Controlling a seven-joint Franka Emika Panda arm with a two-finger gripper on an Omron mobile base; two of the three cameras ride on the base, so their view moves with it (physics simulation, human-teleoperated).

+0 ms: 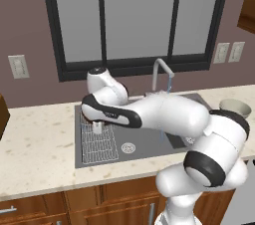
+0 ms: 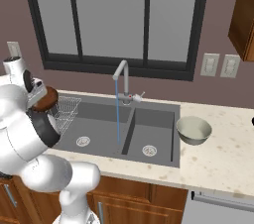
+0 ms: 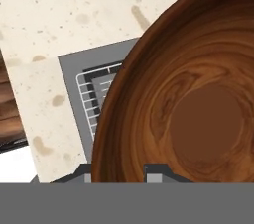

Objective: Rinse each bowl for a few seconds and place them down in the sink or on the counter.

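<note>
Two bowls: one held, one resting.
Wooden bowl (image 3: 198, 104): clamped by its rim in the gripper (image 3: 123, 171), held above the sink's (image 2: 106, 124) left end near the wire rack (image 2: 67, 108).
Grey-green bowl (image 2: 193, 130): upright on the counter (image 2: 223, 153), right of the sink.
Faucet (image 2: 121, 77): water running, apparently into the left basin.

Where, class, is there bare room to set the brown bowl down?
Bare counter runs left of the sink. The right basin holds nothing. Right of the sink the grey-green bowl sits near the edge, bare stone beyond. The left basin is crowded by the wire rack, where the gripper holds the brown bowl.
</note>
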